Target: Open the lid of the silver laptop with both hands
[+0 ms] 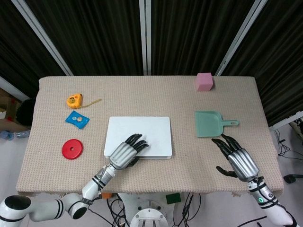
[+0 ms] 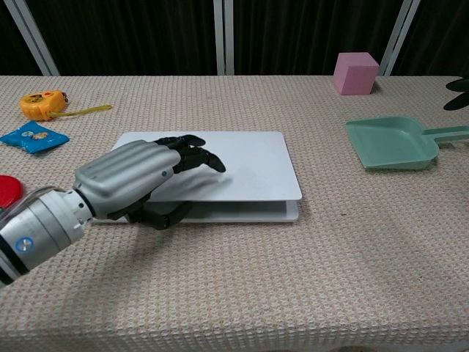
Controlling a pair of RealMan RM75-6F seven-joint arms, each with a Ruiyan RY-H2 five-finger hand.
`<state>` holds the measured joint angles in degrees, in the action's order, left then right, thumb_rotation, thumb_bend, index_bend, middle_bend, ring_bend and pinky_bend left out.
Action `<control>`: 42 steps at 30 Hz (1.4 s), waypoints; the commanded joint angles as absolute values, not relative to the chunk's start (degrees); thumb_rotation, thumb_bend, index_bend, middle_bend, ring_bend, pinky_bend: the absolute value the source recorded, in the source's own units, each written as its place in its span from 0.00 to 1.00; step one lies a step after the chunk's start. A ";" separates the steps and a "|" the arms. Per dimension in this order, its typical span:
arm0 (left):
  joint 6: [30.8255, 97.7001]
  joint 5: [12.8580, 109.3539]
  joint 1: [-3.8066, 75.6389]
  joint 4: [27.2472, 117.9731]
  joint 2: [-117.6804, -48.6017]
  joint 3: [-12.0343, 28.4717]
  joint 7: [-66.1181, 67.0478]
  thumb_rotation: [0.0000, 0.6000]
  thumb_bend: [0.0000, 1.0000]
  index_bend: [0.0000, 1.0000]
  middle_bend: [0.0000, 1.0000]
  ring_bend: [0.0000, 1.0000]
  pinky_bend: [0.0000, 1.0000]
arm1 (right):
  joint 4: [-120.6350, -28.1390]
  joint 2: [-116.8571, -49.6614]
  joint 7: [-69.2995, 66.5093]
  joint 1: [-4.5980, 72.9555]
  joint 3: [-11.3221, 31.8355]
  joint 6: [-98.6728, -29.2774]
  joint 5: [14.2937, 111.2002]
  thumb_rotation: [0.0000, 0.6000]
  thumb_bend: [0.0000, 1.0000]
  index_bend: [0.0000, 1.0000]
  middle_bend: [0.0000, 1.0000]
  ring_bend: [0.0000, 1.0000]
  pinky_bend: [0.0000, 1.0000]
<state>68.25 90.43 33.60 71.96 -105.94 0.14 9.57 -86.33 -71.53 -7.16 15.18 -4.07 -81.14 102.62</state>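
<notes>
The silver laptop lies in the middle of the table, its lid lifted a little off the base along the front edge. My left hand grips that front edge at the left corner, its dark fingers lying on top of the lid and the thumb tucked under it. My right hand hovers with fingers spread over the table's front right, apart from the laptop and just below the dustpan. In the chest view only dark fingertips of it show at the right border.
A green dustpan lies right of the laptop and a pink cube stands at the back right. On the left are a yellow tape measure, a blue packet and a red disc.
</notes>
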 commanded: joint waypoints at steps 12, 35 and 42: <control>79.42 93.54 33.43 59.30 -112.16 5.91 -1.28 1.00 0.60 0.23 0.21 0.06 0.13 | -91.76 -73.95 -3.39 22.41 -4.66 -66.47 101.40 1.00 0.43 0.00 0.11 0.00 0.08; 77.79 92.60 34.50 60.04 -111.02 5.80 -0.41 1.00 0.61 0.22 0.21 0.06 0.12 | -88.10 -87.57 2.54 34.85 2.05 -52.02 93.49 1.00 0.48 0.00 0.01 0.00 0.00; 77.45 92.14 34.96 58.87 -111.77 6.20 -0.44 1.00 0.61 0.22 0.21 0.06 0.12 | -85.85 -90.76 5.07 37.95 2.81 -46.42 89.10 1.00 0.48 0.00 0.01 0.00 0.00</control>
